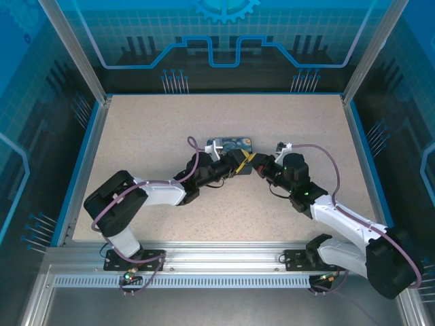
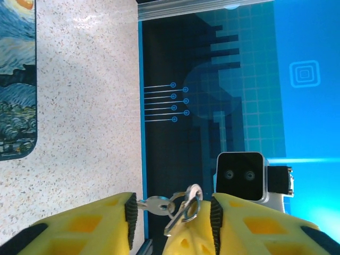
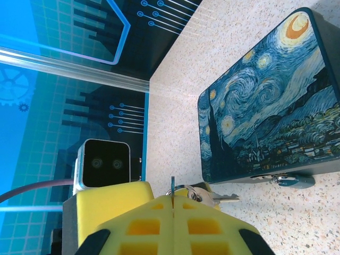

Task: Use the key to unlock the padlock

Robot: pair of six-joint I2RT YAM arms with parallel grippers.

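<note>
The yellow-fingered left gripper (image 2: 172, 206) stands part-open. In its wrist view one finger sits at 8 o'clock and the other at 4, with a clear gap between them, and it grips nothing.

From the top, the flat rounded-rectangle box with the blue-and-yellow starry-night print (image 1: 231, 144) lies face up on the speckled beige table (image 1: 156, 129). It is at about 9 o'clock from the spot where the two grippers meet, partly beneath the left gripper, with its long axis running 9 to 3. Both arms are close to it, the left a shade nearer.

In the left gripper's gap hangs the small thin metal key (image 2: 153, 204) on its wire ring (image 2: 187, 204). Its long axis runs 9 to 3, and its free end reaches the inner pad of the 8 o'clock finger; I cannot tell whether they touch.

The right gripper (image 3: 172, 204) has its yellow fingers pressed tight together and holds the key by the ring end. In its wrist view the key points toward 3 o'clock, along the box's dark near edge.

The key seems to lie along the left gripper's closing line rather than across it, so a pinch there would likely catch it end-on.
</note>
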